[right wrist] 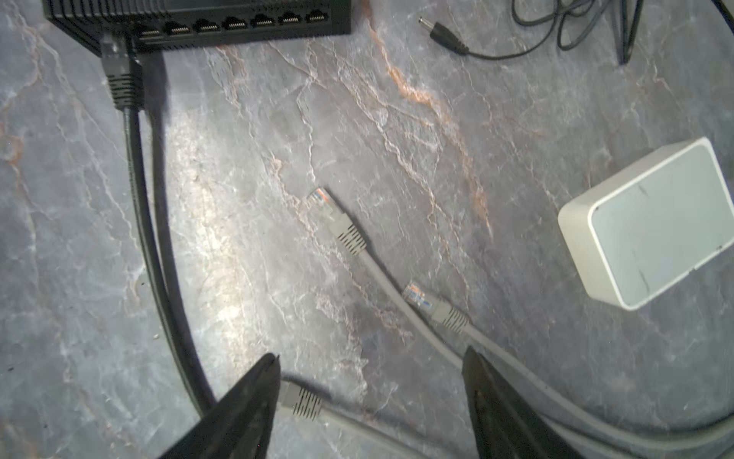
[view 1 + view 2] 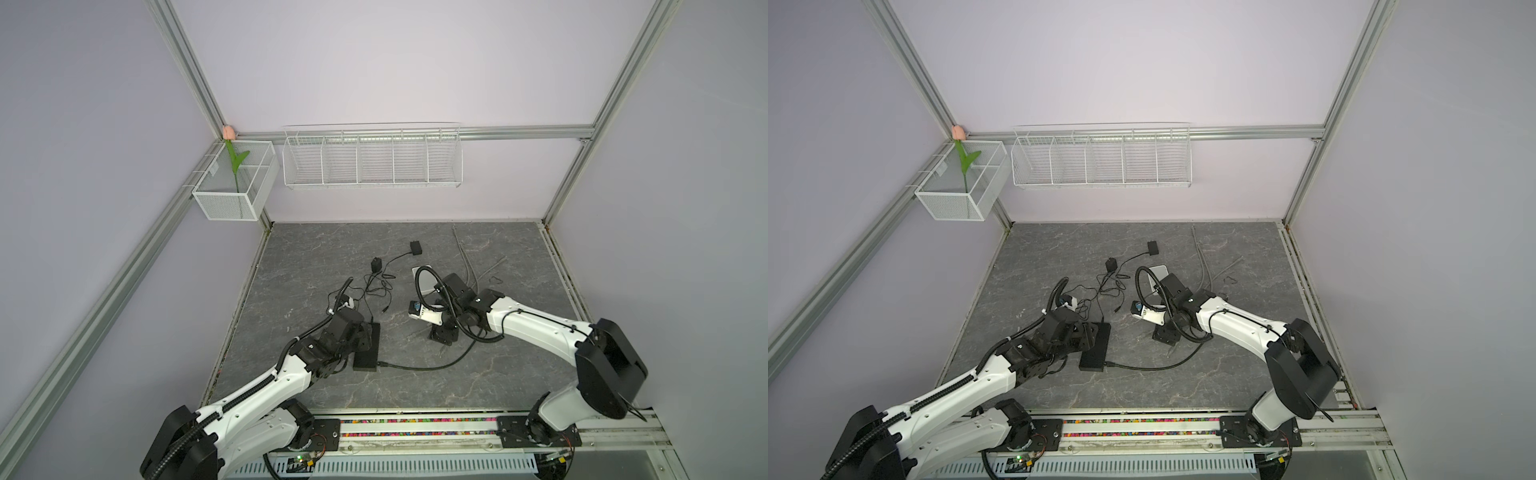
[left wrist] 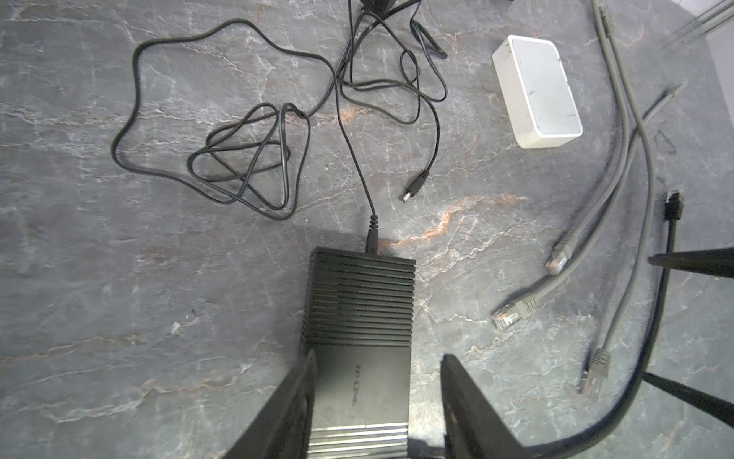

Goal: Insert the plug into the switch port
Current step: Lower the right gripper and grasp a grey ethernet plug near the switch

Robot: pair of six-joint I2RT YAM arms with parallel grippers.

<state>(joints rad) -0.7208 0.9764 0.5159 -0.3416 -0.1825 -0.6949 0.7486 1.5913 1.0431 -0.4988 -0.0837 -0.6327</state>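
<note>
Evidently the open right gripper (image 1: 373, 353) is hovering over a light-looking, stiff grey plastic plug (image 1: 294, 397), best pinched at its ribbed boot (image 1: 310, 405); the open left gripper (image 3: 379, 355) is straddling the black switch (image 3: 359, 302).

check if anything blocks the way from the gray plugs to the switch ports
Nothing visible does. Only bare table lies between the gray plugs and the switch; a black cable fills just one port.

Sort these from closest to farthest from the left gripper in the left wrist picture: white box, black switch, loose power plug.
1. The black switch: straddled by the left gripper.
2. The loose power plug: on the table, just past the switch's far end.
3. The white box: farthest, out beyond the plug.
</note>
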